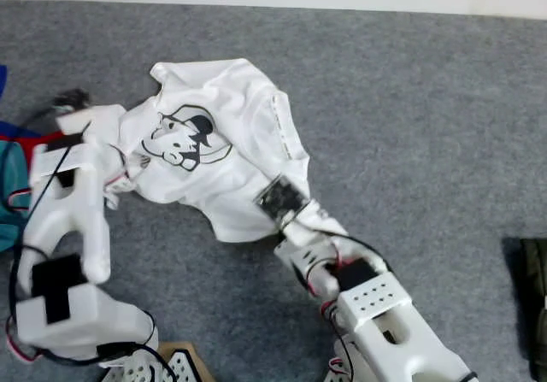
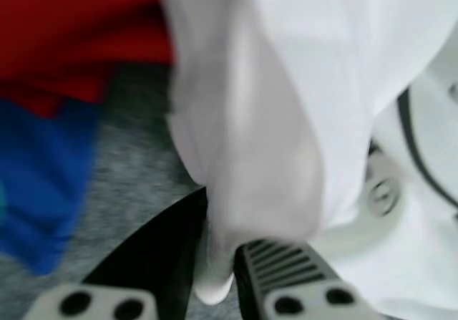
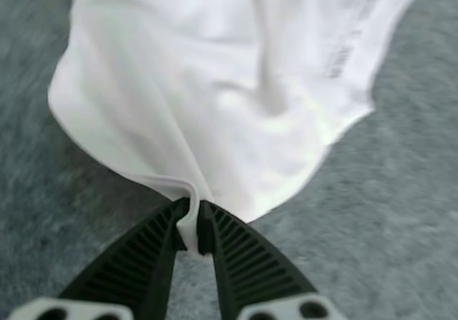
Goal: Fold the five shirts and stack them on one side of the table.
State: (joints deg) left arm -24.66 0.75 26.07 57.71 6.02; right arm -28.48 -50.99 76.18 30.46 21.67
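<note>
White T-shirt: the white T-shirt (image 1: 226, 147) of soft cloth, with a black cartoon print on its chest, lies crumpled and print side up on the table, left of the middle in the high view. It is bunched and wrinkled, not flat and not folded. One hemmed edge with a line of small print runs along its right side.

Left pincer: the left pincer (image 2: 220, 259) is closed on a hanging fold of the white T-shirt (image 2: 286, 84). The cloth is pinched between the plain black jaw and the ribbed jaw. In the high view this arm stands at the shirt's left edge.

Right pincer: the right pincer (image 3: 192, 223) is closed on a narrow pleat at the lower edge of the white T-shirt (image 3: 215, 84). Its two ribbed black jaws meet on the cloth just above the table. In the high view this arm comes in from the lower right and meets the shirt at its lower right corner.

Table: the grey, carpet-like table (image 1: 410, 100) carries the shirt and both arms.

Other clothes: a red cloth (image 1: 34, 141) and a blue cloth (image 2: 43, 177) lie together at the table's left edge, just beside the left arm. The red one touches the blue one.

Far right: a dark folded cloth (image 1: 534, 296) lies at the table's right edge, well apart from the white T-shirt.
</note>
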